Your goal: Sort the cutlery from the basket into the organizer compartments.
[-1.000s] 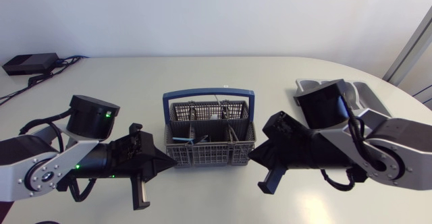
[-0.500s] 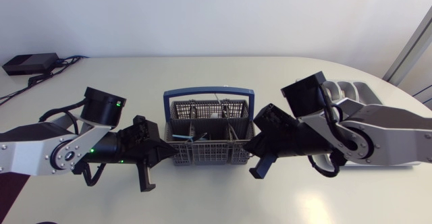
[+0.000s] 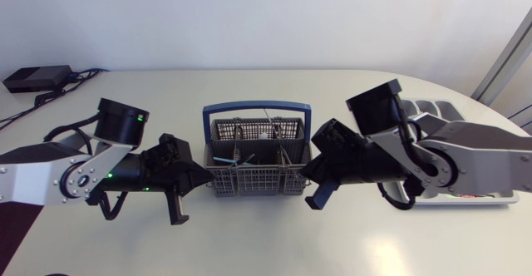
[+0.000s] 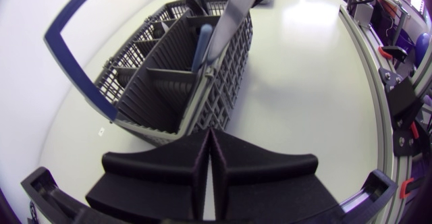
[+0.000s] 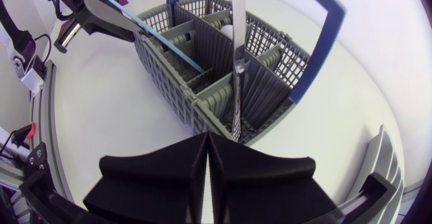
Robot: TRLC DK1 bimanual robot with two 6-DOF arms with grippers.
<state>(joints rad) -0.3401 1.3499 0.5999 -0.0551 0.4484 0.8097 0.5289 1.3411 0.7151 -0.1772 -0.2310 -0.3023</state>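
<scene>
A grey cutlery basket [image 3: 256, 155] with a blue handle stands mid-table and holds several pieces. My left gripper [image 3: 202, 176] is shut and empty, its tip against the basket's left wall. From the other side, my right gripper [image 3: 306, 174] is likewise shut and empty at the right wall. In the left wrist view the gripper [image 4: 206, 133] points at a basket corner [image 4: 162, 96], where a blue-handled piece [image 4: 200, 45] leans. The right wrist view shows its gripper [image 5: 206, 137] before the basket [image 5: 202, 82], with a silver utensil [image 5: 237, 48] upright and a blue-handled knife [image 5: 162, 42] slanting out.
The grey organizer [image 3: 439, 108] lies at the far right, mostly hidden behind my right arm; its ribbed edge [image 5: 385, 177] shows beside the right gripper. A black box with cables [image 3: 37, 78] sits at the back left corner.
Both arms have swung in closer to the basket, tips now at its side walls. The right arm's elbow shifted, uncovering more of the organizer. Both grippers stayed shut.
</scene>
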